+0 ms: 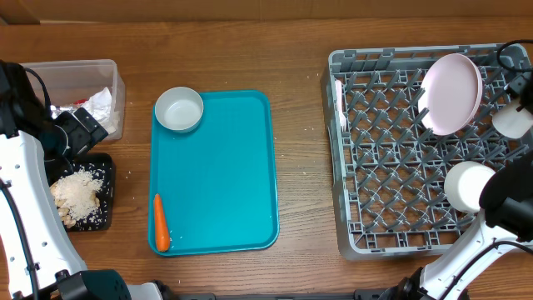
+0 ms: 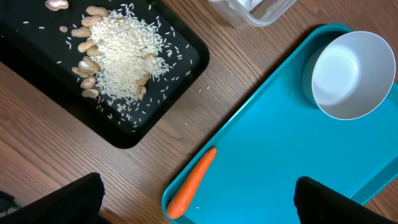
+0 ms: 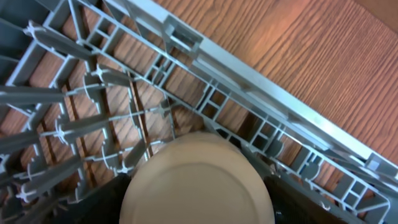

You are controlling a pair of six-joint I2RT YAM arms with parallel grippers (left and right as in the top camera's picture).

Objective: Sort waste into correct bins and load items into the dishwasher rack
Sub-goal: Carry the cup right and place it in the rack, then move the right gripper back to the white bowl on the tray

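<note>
Upturned white bowl [image 3: 196, 180] logged between fingers of right claw [image 3: 202, 205], inside dishwasher rack [image 3: 183, 38] by rim; grip or release could not be told. Seating between pegs judged needed before straight lift-off. Left claw [image 2: 199, 205] noted spread wide left of teal tray [image 2: 280, 155].

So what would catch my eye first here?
The square grey plastic rack on the right dominates, with a round pale pink plate standing on edge in its far right corner. In the middle lies a flat teal tray holding a small white bowl and an orange carrot. At the left, a black tray carries a heap of white grains and pale nuts.
</note>
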